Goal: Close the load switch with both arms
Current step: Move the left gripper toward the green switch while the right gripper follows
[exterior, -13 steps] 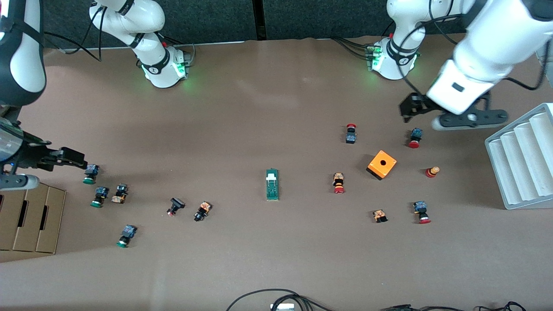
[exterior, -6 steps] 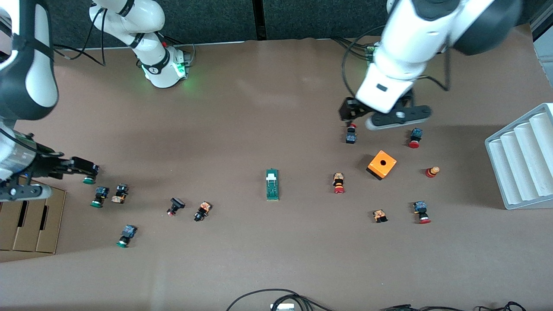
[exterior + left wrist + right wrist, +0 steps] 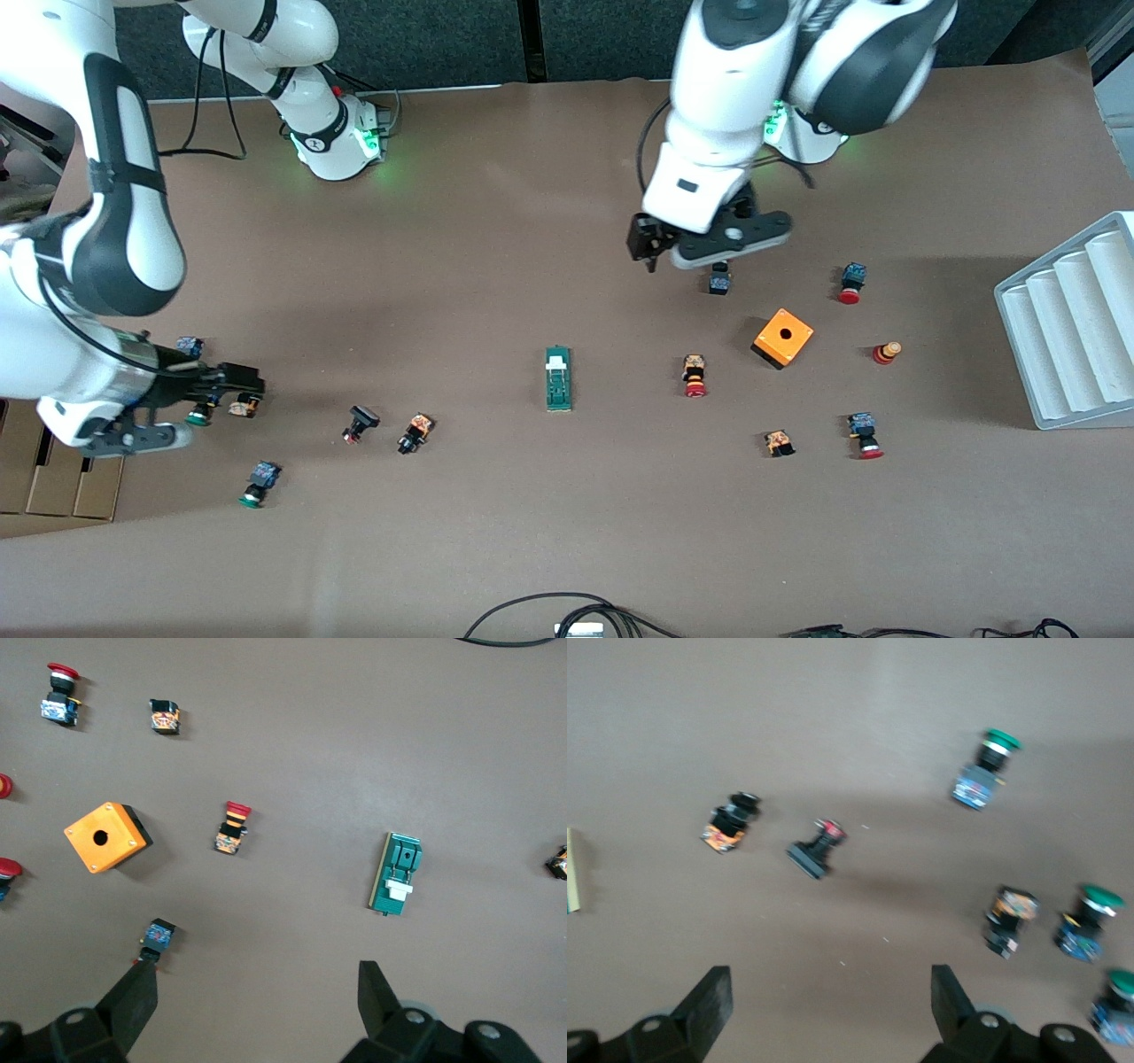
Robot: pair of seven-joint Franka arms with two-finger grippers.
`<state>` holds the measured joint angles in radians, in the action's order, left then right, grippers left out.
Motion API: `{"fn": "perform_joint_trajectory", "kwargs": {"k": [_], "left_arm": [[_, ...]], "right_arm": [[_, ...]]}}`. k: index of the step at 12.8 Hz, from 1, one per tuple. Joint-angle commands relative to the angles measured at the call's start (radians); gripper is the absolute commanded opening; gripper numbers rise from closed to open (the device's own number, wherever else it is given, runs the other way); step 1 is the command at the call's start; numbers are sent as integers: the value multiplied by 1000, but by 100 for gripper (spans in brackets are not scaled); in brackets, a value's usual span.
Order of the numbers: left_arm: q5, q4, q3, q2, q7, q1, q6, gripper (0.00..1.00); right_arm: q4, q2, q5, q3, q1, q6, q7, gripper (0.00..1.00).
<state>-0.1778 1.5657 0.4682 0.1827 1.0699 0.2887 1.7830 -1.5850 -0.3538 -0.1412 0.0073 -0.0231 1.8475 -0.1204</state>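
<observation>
— Where do the two claws stand?

— The left gripper (image 3: 654, 251) hangs with its fingers spread wide and empty over bare table, close to a small blue button (image 3: 719, 283). The right gripper (image 3: 237, 383) is also spread wide and empty, high over a cluster of green-capped buttons (image 3: 1091, 921) at the right arm's end of the table.

— And the load switch?

— The load switch (image 3: 558, 378) lies flat mid-table, well apart from both grippers, its white sliding piece (image 3: 400, 893) at the end farther from the front camera. The orange box (image 3: 782, 338) sits toward the left arm's end.

— How will it handle?

— Probably light, stiff plastic that skids if pushed. One gripper should likely pinch the green body across its narrow sides while the other presses the slider.
</observation>
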Motion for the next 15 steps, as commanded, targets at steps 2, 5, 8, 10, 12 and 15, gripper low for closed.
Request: {"fn": "perform_joint_trajectory", "kwargs": {"k": [2,5,8,10,12,15], "left_arm": [[-113,-15,-5,79,216,105,93,100],[-259,-13,-5,155,385,185,153,100],[-371,-4,-6,210,450,259,167,100],[-466,14,-7,259,545,306,194,100],[-581,28,-7,313,646,358,200,100],[-739,31,-7,395,792,418,200,100]], "right_arm": [[36,-28,-18,-7,-101,47,8,100],[34,-33,-21,-6,-100,41,-4,100],[34,-31,-20,-6,-118,42,-13,100],[34,-36,-21,-6,-126,58,-79,100],[23,-45,-18,-7,-133,91,-91,100],[13,-48,-18,-6,-133,88,-120,100]]}}
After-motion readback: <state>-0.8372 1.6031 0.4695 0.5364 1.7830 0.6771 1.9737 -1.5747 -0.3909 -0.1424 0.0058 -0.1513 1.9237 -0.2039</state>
